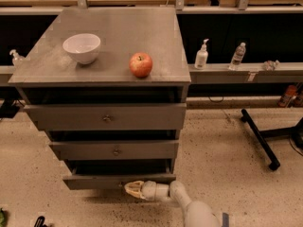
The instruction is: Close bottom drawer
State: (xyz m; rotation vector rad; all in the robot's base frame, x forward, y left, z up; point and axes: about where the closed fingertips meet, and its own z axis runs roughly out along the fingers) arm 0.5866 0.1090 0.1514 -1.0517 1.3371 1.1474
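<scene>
Reaching in low from the bottom right of the camera view, the robot's single arm [189,207] lies almost flat above the speckled floor. Its gripper [133,189] is at the front face of the bottom drawer [90,181]. The cream fingers appear drawn together into one tapered tip and grasp nothing.

The bottom drawer, lowest of three in the grey cabinet, stands part-way out. Its narrow front panel juts toward the camera, with a dark gap showing above it. The panel's long axis runs left to right. The gripper points leftward along it, touching or just short of the panel a little right of its middle. The drawer's knob can just be made out beside the fingertips.

From the fingers, the panel lies directly beyond, away from the camera. A closing move would therefore likely be a straight push into the cabinet, across the gripper's own line. Because the contact is right of centre, the drawer could skew as it slides.

Above, the middle drawer [113,150] and top drawer [106,118] sit further back. On the cabinet top [118,32], a white bowl [82,48] and a red apple [141,64] stand well apart. Behind, a pump bottle [201,56] and a water bottle [237,56] stand on a low shelf [222,73].
</scene>
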